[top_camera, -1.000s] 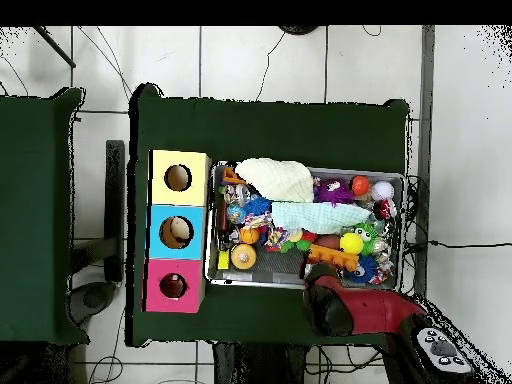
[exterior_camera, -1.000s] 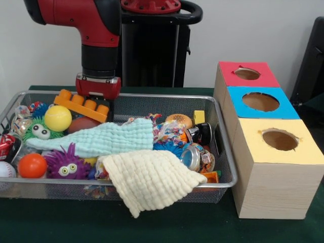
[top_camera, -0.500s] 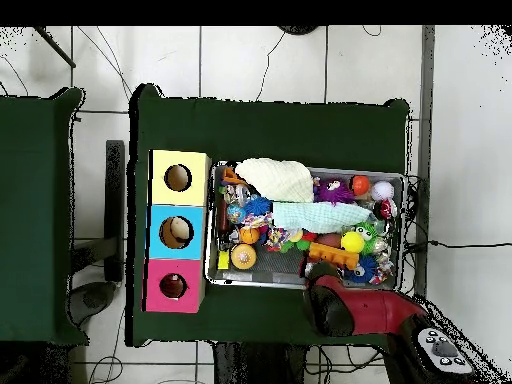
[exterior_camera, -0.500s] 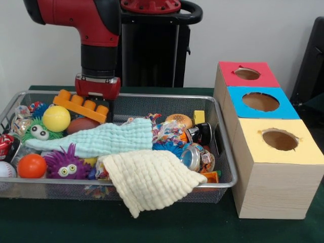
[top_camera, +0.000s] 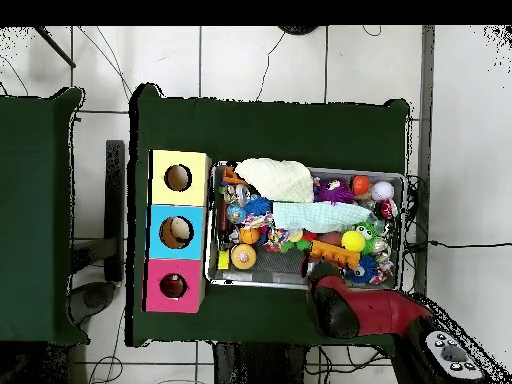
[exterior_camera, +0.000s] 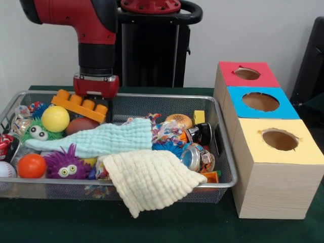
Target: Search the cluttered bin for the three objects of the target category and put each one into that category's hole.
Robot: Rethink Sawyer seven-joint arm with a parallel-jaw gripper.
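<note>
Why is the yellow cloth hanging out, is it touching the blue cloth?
Touching. In the front view the yellow cloth meets the lower edge of the blue cloth with no gap, then drapes over the bin's front rim.

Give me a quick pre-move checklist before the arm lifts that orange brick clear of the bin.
1. Gripper over the orange toy brick: not ok, down behind it at the wire bin's back.
2. Grasp secure: cannot tell, fingers hidden behind the brick.
3. Brick free of clutter: ok, nothing lies on top; the mint cloth sits in front of it.
4. Red, blue and yellow box holes unobstructed: ok.
5. Cream cloth inside bin: not ok, it drapes over the front rim.
</note>
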